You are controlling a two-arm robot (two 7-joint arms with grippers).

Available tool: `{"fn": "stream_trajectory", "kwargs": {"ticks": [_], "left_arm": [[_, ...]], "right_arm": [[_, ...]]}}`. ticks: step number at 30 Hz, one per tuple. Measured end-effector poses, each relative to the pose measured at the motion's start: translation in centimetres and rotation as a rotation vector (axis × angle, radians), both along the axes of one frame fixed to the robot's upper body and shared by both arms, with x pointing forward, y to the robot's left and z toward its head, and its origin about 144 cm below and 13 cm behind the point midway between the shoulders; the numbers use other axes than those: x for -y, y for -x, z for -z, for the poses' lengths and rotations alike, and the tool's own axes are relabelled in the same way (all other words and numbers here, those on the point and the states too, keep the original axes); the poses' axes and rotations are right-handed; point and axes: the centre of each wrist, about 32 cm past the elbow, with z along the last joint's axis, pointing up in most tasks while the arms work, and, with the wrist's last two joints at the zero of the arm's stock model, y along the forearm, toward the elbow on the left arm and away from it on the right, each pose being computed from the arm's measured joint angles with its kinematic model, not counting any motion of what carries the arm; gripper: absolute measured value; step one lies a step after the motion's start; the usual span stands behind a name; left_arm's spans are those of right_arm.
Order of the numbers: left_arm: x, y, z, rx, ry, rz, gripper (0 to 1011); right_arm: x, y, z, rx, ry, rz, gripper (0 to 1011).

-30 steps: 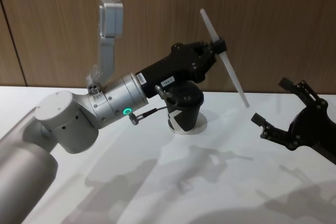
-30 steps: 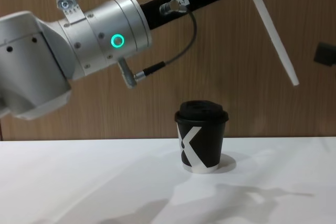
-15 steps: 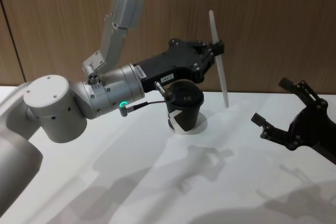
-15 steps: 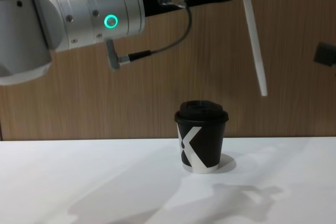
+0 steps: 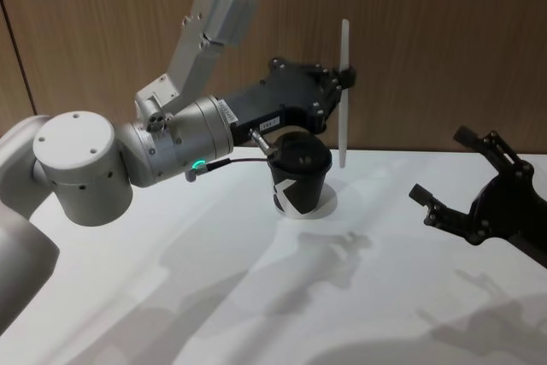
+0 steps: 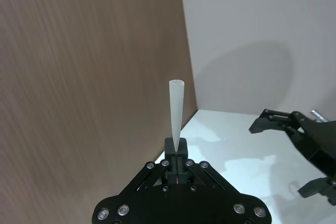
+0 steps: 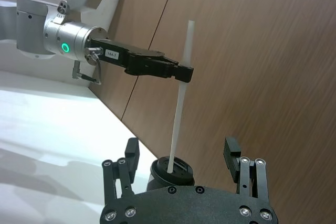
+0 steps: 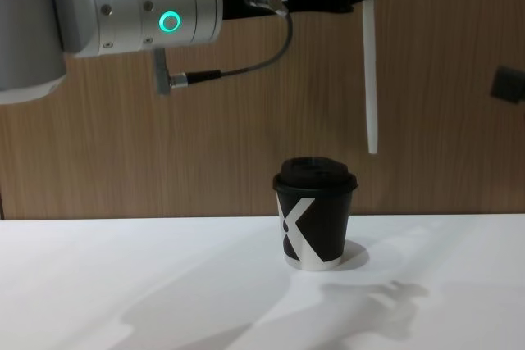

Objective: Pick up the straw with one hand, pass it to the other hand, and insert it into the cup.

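My left gripper [image 5: 344, 77], long and black with a silver wrist and green ring light, is shut on the white straw [image 5: 344, 126] near its upper third. The straw [image 8: 371, 79] hangs almost upright. Its lower end is a little above and to the right of the domed lid of the black cup [image 8: 316, 217]. The cup [image 5: 299, 179] stands on the white table near the wall. My right gripper [image 5: 440, 164] is open and holds nothing, low at the right, apart from straw and cup. From the right wrist, the straw [image 7: 180, 103] shows between that gripper's spread fingers [image 7: 131, 151], farther off.
A wood-panelled wall [image 5: 444, 32] rises just behind the cup. The white table [image 5: 256, 297] stretches toward me. A thin grey cable [image 8: 246, 67] loops under the left wrist.
The left arm has swung the straw from a steep tilt to nearly upright and carried it left, closer to the cup. The right gripper has not moved.
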Motion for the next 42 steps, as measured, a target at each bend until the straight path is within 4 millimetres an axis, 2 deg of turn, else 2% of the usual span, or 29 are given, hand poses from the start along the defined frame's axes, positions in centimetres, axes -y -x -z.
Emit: {"fn": "stream_trajectory", "kwargs": {"ticks": [18, 42], "left_arm": [[0.1, 0.0, -0.1, 0.033, -0.054, -0.075, 5], [0.3, -1.1, 0.8, 0.051, -0.096, -0.127, 5]], "right_arm": [[0.0, 0.0, 0.0, 0.0, 0.0, 0.0, 1001], [0.0, 0.0, 0.0, 0.0, 0.0, 0.0, 1001]]}}
